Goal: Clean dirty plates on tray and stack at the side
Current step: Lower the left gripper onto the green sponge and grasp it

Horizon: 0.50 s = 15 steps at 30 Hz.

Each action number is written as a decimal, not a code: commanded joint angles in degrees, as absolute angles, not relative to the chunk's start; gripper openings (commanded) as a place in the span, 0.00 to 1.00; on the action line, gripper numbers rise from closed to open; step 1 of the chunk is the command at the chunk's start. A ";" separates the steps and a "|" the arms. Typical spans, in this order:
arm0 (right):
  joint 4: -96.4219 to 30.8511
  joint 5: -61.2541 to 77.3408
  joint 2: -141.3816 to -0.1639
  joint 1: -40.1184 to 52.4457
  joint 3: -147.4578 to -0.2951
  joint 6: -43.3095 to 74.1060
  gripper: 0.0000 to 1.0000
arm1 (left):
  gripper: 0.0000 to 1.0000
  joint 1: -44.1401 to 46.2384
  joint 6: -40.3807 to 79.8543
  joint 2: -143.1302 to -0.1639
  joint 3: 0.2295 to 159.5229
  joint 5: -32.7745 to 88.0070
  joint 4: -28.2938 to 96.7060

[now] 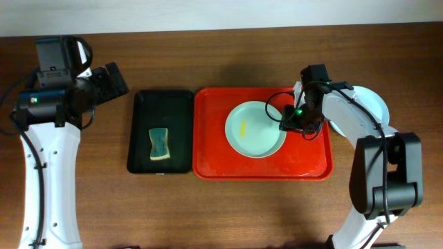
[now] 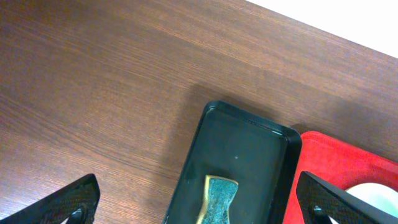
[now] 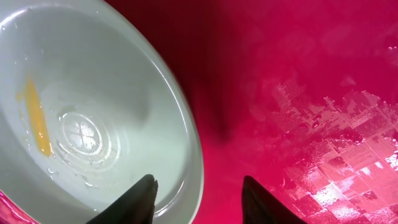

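One pale mint dirty plate (image 1: 252,131) (image 3: 93,74) with a yellow smear (image 3: 37,121) lies on the red tray (image 1: 214,152) (image 3: 298,74). My right gripper (image 1: 291,123) (image 3: 199,180) is open and straddles the plate's right rim, one finger over the plate's inside and the other over the tray; neither finger presses the rim. Another pale plate (image 1: 374,104) sits on the table right of the tray, mostly hidden by my right arm. My left gripper (image 1: 118,79) (image 2: 198,186) hangs wide open and empty, high above the table near the black tray's far-left corner.
A narrow black tray (image 1: 142,111) (image 2: 249,134) lies just left of the red tray and holds a green-and-yellow sponge (image 1: 160,144) (image 2: 217,199). Wet patches shine on the red tray floor near the right gripper. Bare wooden table surrounds both trays.
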<state>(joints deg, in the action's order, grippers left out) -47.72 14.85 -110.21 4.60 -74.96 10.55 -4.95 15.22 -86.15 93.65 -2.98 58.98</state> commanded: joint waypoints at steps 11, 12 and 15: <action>-47.53 14.35 -109.12 4.54 -74.46 10.74 0.46 | 0.99 -5.15 15.77 -86.46 93.80 -2.57 55.29; -47.51 14.35 -109.12 4.54 -74.46 10.74 0.46 | 0.99 -5.15 15.77 -86.46 93.80 -2.59 53.10; -47.13 14.35 -109.12 4.54 -74.46 10.74 0.46 | 0.99 -5.15 15.77 -86.46 93.80 -2.59 52.34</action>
